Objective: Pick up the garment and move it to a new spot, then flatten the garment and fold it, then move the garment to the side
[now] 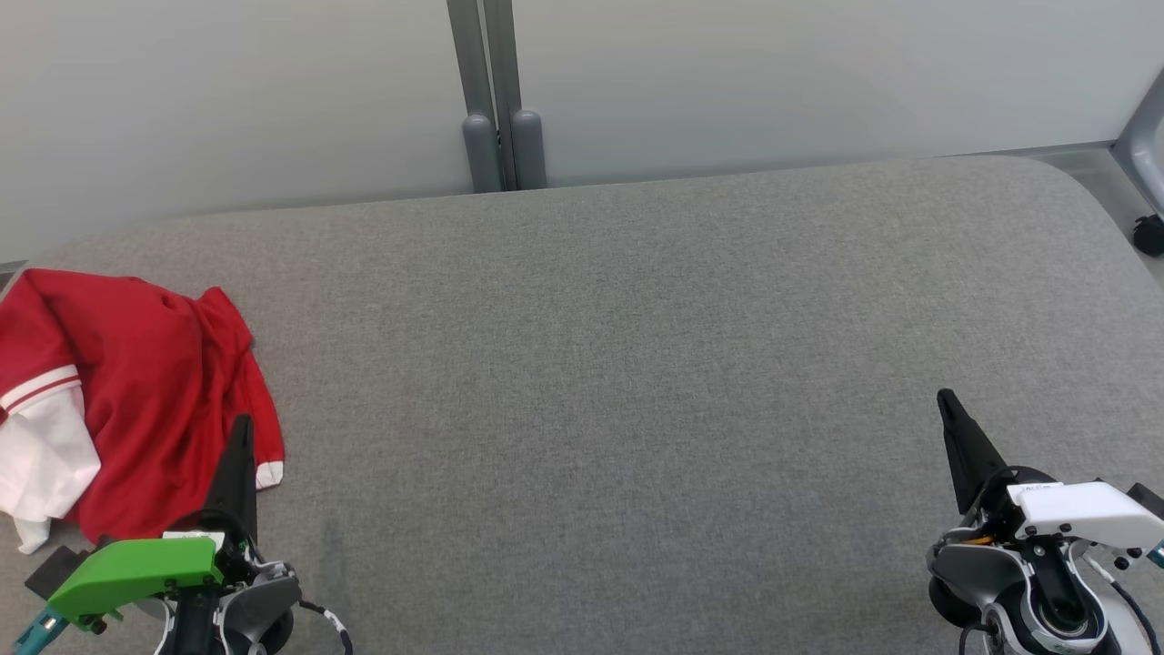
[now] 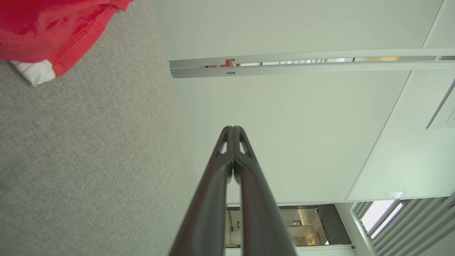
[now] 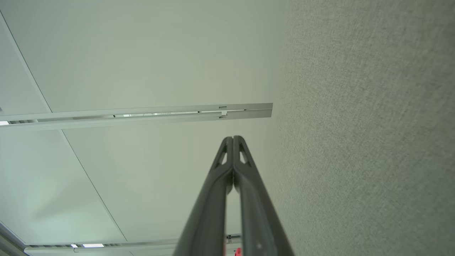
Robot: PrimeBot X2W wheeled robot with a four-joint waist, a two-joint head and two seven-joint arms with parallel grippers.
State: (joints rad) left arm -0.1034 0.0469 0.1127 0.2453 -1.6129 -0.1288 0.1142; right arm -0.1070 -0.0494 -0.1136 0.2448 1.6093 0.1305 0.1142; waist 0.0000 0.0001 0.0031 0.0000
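Left pincer (image 1: 242, 426) overlaps garment (image 1: 145, 382), cropped at frame edge.

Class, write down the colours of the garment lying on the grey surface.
The garment is mainly red with white sections and white-striped trim; clearest in the head view.

a grey woven surface (image 1: 637, 364) with rounded corners spreads across the lower two thirds of the head view. along the top stand pale matte wall panels (image 1: 227, 91), split left of centre by two grey upright posts (image 1: 496, 82). a strip of grey floor (image 1: 1087, 168) shows at the upper right, with a small black object (image 1: 1148, 235) at the right edge. in the left wrist view a metal rail (image 2: 302, 64) crosses the panels, and a bright window (image 2: 382, 213) glows at the lower right beside grey slats.
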